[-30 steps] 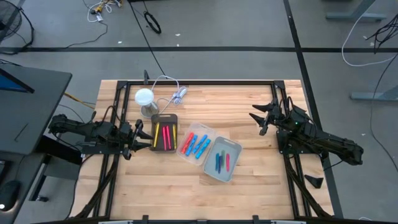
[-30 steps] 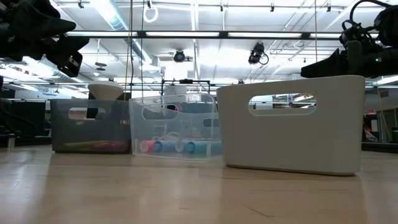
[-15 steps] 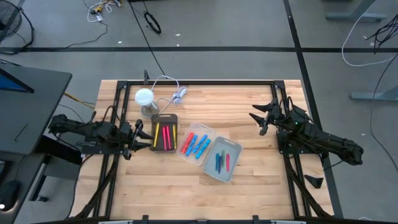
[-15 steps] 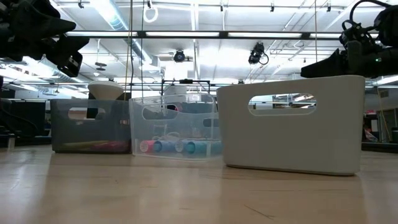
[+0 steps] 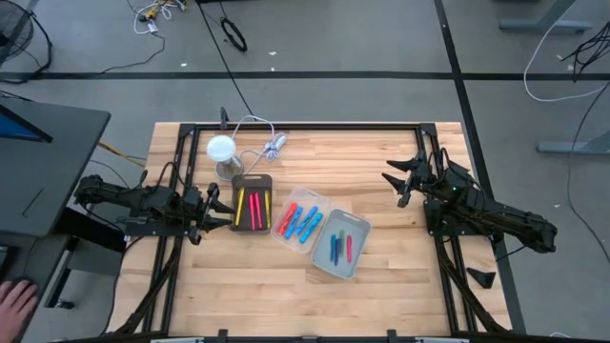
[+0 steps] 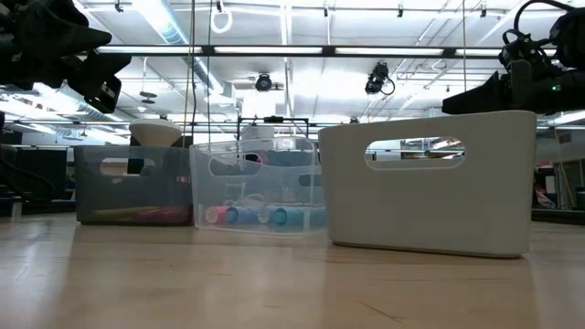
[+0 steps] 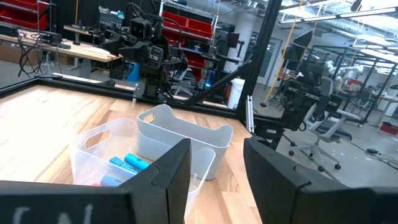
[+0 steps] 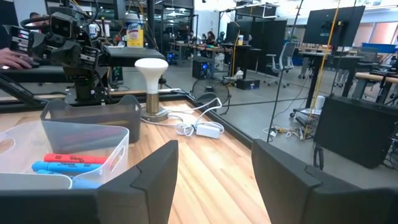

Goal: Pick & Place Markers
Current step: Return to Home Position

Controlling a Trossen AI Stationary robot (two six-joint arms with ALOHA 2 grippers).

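Note:
The markers lie in three bins in a row mid-table. Yellow and pink markers lie in a dark grey bin. Red and blue markers lie in a clear bin. Blue, green and pink markers lie in a white bin. My left gripper hovers open and level just left of the dark bin, with nothing between its fingers. My right gripper hangs open and empty to the right of the bins, pointing at them.
A white round-topped lamp and a white cable bundle stand behind the dark bin at the table's far side. Bare wood lies in front of the bins. A person's hand shows off the table at the near left.
Both arms have kept still and the bins have not moved. A person's hand has come into the high view at the near left, off the table.

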